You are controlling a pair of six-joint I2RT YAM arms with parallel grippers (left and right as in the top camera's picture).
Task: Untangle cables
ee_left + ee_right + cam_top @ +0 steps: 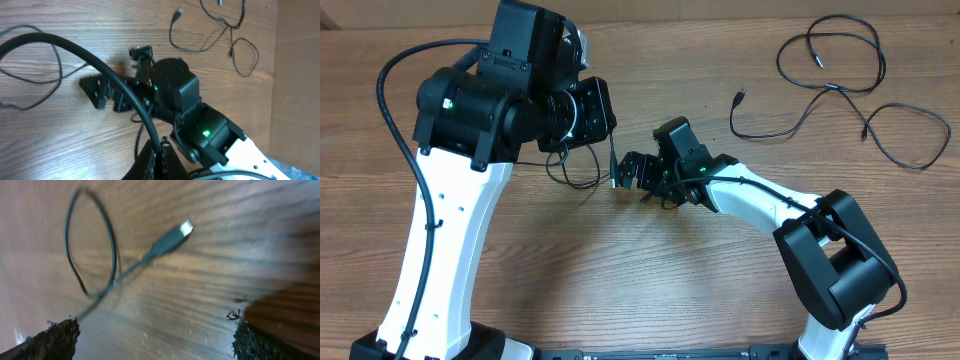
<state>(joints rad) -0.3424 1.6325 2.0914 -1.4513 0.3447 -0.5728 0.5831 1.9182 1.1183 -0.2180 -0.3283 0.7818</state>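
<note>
My left gripper (608, 130) is shut on a thin black cable (100, 65) that runs between its fingers (162, 150) and off to the upper left. In the overhead view the cable's end hangs down with its plug (615, 180) just above the wood, and a loop (570, 170) lies under the left arm. My right gripper (632, 172) is wide open and empty, right beside that plug; it also shows in the left wrist view (107, 95). In the right wrist view the plug (184, 228) and a cable loop (92, 240) lie ahead of the open fingers (155, 330).
A second set of tangled black cables (830, 85) lies at the back right of the wooden table, with a plug end (740, 97) pointing to the back; it also shows in the left wrist view (220, 30). The right arm (770, 200) stretches across the middle.
</note>
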